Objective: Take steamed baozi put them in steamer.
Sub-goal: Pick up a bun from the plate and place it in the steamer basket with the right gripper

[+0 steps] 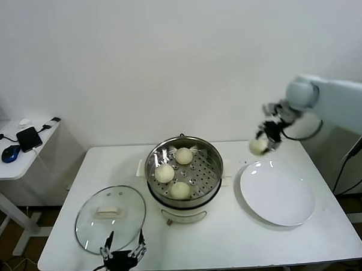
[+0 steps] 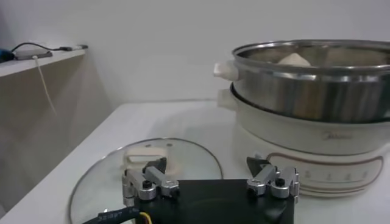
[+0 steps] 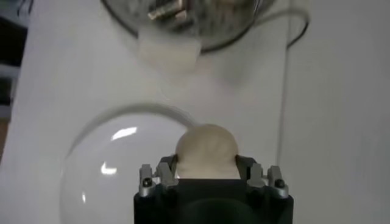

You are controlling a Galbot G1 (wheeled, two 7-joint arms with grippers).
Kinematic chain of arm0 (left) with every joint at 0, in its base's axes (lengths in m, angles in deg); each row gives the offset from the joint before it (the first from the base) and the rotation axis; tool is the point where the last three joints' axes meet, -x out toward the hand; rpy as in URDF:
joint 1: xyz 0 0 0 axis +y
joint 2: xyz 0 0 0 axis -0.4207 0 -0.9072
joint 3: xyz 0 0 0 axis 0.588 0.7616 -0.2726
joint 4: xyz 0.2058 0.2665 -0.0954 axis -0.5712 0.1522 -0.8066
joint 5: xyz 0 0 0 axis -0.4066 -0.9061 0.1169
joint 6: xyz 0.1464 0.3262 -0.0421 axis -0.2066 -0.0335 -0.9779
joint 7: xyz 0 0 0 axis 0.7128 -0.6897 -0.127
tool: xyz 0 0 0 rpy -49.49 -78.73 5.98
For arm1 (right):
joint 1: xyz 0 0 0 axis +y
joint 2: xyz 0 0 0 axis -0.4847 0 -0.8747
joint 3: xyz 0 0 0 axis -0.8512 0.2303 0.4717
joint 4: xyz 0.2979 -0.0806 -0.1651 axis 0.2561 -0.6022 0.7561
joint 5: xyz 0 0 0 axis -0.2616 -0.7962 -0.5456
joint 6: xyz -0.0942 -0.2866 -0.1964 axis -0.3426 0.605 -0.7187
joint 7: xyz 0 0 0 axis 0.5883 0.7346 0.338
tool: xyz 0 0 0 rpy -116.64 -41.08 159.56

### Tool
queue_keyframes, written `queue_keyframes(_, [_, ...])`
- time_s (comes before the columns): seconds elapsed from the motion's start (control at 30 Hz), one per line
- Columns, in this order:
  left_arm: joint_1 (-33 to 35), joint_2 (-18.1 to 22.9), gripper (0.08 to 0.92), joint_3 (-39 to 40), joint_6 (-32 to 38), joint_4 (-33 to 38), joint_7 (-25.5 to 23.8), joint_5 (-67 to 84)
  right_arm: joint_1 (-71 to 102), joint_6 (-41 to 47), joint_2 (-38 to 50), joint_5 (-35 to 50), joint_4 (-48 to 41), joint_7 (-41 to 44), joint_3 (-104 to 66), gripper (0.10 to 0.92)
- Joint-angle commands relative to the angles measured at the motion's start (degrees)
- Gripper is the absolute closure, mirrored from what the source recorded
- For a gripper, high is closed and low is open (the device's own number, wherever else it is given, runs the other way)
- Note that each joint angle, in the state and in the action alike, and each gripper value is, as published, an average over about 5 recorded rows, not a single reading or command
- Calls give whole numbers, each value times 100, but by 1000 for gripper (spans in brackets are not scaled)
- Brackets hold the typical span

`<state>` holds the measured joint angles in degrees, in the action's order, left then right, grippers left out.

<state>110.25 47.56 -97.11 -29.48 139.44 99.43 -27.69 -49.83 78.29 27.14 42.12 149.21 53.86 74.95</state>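
The steel steamer (image 1: 213, 158) stands mid-table on its white base, with three cream-white baozi (image 1: 165, 173) on its perforated tray. A further baozi (image 1: 258, 146) hangs in the air above the white plate's far edge, with my right gripper (image 1: 265, 142) shut on it. The right wrist view shows that baozi (image 3: 206, 152) pinched between both fingers. My left gripper (image 1: 122, 252) rests open at the table's front edge, by the glass lid. From the left wrist view the steamer (image 2: 317, 91) rises just beyond the open left gripper (image 2: 210, 179).
A flat glass lid (image 1: 110, 218) with a white handle lies to the steamer's left. The large white plate (image 1: 277, 195) sits to its right, bare. A side table (image 1: 13, 156) with a mouse and phone stands at far left.
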Motion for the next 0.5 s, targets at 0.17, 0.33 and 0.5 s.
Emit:
queue_keyframes(0.17, [-23,-17,177,35,-6,15,-6,7,-1073,1221,-1603,2461,1610,-1126,827,372])
queue_keyframes(0.33, [-46,-47,177,23,-9,70,-13,19,-215,1446,-1829,2168,1269,-1409,745,372])
queue_keyframes(0.5, [-44,-77,177,-19,-11,113,-14,52,417,1572,-1905,1800,955,-1558,621,372])
